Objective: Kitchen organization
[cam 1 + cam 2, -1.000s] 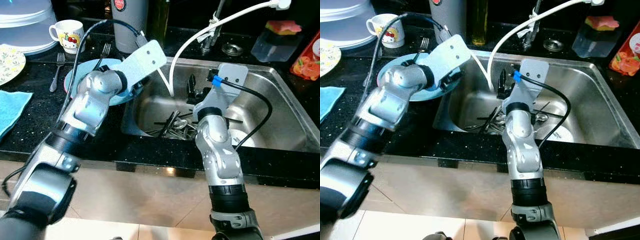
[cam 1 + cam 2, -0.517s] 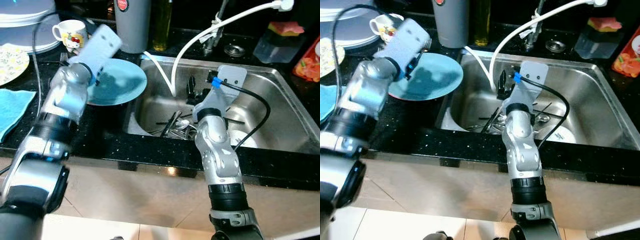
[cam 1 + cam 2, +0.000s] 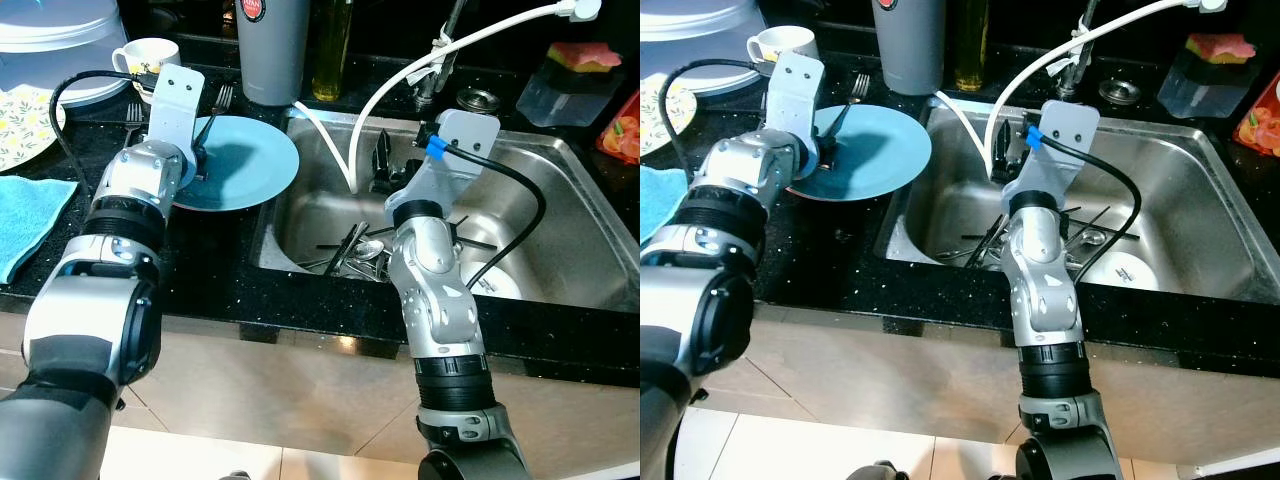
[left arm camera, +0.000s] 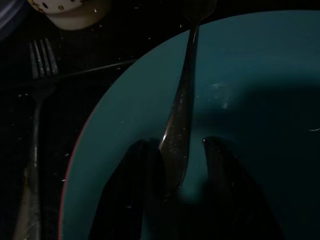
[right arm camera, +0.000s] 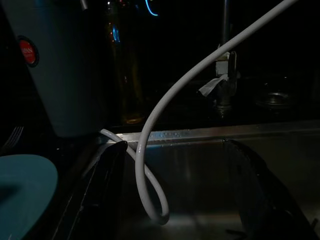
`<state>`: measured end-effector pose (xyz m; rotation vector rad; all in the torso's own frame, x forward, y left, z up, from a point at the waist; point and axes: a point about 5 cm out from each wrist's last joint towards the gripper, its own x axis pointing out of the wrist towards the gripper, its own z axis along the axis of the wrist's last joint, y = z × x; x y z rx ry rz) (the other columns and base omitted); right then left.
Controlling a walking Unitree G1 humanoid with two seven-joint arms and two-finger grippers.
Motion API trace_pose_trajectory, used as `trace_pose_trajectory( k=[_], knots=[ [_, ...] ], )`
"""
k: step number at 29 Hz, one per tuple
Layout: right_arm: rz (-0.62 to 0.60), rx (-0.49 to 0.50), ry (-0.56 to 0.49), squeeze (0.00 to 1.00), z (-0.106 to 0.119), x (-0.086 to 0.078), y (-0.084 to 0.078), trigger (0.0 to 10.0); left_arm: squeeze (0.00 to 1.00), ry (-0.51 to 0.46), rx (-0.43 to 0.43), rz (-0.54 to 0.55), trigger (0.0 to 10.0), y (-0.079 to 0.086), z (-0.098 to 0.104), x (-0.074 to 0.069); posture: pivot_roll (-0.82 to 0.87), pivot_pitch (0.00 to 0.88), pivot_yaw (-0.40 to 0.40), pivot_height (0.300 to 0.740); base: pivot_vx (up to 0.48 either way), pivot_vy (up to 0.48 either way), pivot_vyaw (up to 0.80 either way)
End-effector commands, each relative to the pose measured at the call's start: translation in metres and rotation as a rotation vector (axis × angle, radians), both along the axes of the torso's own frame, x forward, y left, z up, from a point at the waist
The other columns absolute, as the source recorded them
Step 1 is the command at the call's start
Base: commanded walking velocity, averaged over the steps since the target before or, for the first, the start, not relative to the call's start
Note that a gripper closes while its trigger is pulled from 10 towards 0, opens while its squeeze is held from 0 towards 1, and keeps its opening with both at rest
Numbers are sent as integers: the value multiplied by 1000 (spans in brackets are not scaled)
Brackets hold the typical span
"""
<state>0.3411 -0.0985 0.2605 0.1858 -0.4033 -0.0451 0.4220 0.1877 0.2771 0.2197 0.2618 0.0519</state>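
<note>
A blue plate (image 3: 255, 165) lies on the black counter left of the steel sink (image 3: 570, 215). My left gripper (image 3: 200, 155) hovers low over the plate's left part. In the left wrist view its fingers (image 4: 135, 190) stand open on either side of a metal utensil (image 4: 180, 125) that lies on the plate. My right gripper (image 3: 384, 172) hangs above the sink, pointing toward its back, open and holding nothing, with the white hose (image 5: 150, 150) just ahead. Several pieces of cutlery (image 3: 352, 250) and a white dish (image 3: 497, 282) lie on the sink floor.
A Hello Kitty mug (image 3: 150, 56), forks (image 3: 131, 112), a floral plate (image 3: 25, 112) and a blue cloth (image 3: 25, 222) sit on the counter to the left. A grey canister (image 3: 270, 45) and oil bottle (image 3: 331, 50) stand behind the plate. The tap (image 3: 440, 60) rises behind the sink.
My left arm has swung from the sink's edge leftward across the blue plate and now points down at its left part. The right arm has stayed nearly still.
</note>
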Motion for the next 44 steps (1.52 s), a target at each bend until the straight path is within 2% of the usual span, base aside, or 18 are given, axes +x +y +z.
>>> trace_pose_trajectory(
  k=[1, 3, 7, 11, 12, 13, 14, 15, 16, 20, 24, 32, 38, 39, 40, 41, 42, 44],
  knots=[
    [27, 27, -1, 0, 2, -1, 8, 10000, 0, 24, -53, 21, 10000, 8, -1, -1, 302, 133, -4, 740, 0, 0, 0],
    [31, 27, -1, 0, 2, -2, 9, 10000, 0, 31, -88, 28, 10000, 9, -1, -1, 303, 135, -5, 740, 0, 0, 0],
    [39, 25, 1, 0, 2, -2, 10, 10000, 0, 106, -248, -8, 10000, 7, -12, -2, 299, 148, -14, 740, 0, 0, 0],
    [37, 23, 6, 0, 1, -1, 8, 10000, 0, 135, -305, 1, 9922, 9, -17, -4, 301, 149, -17, 740, 0, 0, 0],
    [36, 22, 8, 0, 0, 0, 8, 10000, 0, 147, -323, 14, 8745, 11, -20, -5, 302, 147, -17, 740, 0, 0, 0],
    [35, 21, 10, 0, 0, 0, 7, 10000, 0, 154, -332, 24, 8745, 13, -21, -5, 302, 147, -17, 740, 0, 0, 0],
    [34, 20, 10, 0, 0, 0, 7, 10000, 0, 163, -323, 29, 3294, 15, -24, -6, 302, 144, -15, 740, 0, 0, 0],
    [33, 20, 10, 0, 0, 0, 6, 10000, 0, 168, -315, 32, 3294, 16, -25, -6, 303, 143, -15, 740, 0, 0, 0],
    [32, 20, 9, 0, 0, 1, 6, 10000, 0, 170, -308, 32, 0, 16, -26, -6, 303, 143, -15, 740, 0, 0, 0],
    [27, 22, 10, 0, -1, 1, 5, 10000, 0, 185, -253, 12, 0, 15, -28, -6, 304, 138, -14, 740, 0, 0, 0],
    [4, 29, 12, 0, -2, 1, 0, 10000, 0, 180, -97, -4, 0, 13, -29, -5, 301, 127, -11, 740, 0, 0, 0],
    [-2, 28, 9, 0, -1, 1, -2, 10000, 0, 170, -87, -18, 0, 8, -28, -4, 299, 121, -14, 740, 0, 0, 0],
    [5, 26, 5, 0, 0, 2, 0, 10000, 0, -24, -68, -97, 0, -9, 12, 3, 299, 119, -17, 740, 0, 0, 0],
    [6, 26, 5, 0, 0, 2, 0, 10000, 0, -55, -42, -106, 2667, -11, 19, 4, 297, 119, -18, 740, 0, 0, 0],
    [7, 25, 5, 0, 0, 2, 1, 10000, 0, -74, -30, -110, 6471, -13, 24, 4, 297, 119, -18, 740, 0, 0, 0],
    [7, 25, 5, 0, 0, 2, 1, 10000, 0, -74, -30, -110, 6471, -13, 24, 4, 297, 119, -18, 740, 0, 0, 0],
    [8, 25, 5, 0, 0, 2, 1, 10000, 0, -87, -24, -109, 10000, -14, 27, 5, 297, 119, -18, 740, 0, 0, 0],
    [10, 25, 5, 0, 0, 2, 1, 10000, 1000, -101, -23, -112, 10000, -16, 30, 5, 294, 117, -20, 740, 0, 0, 0]
  ],
)
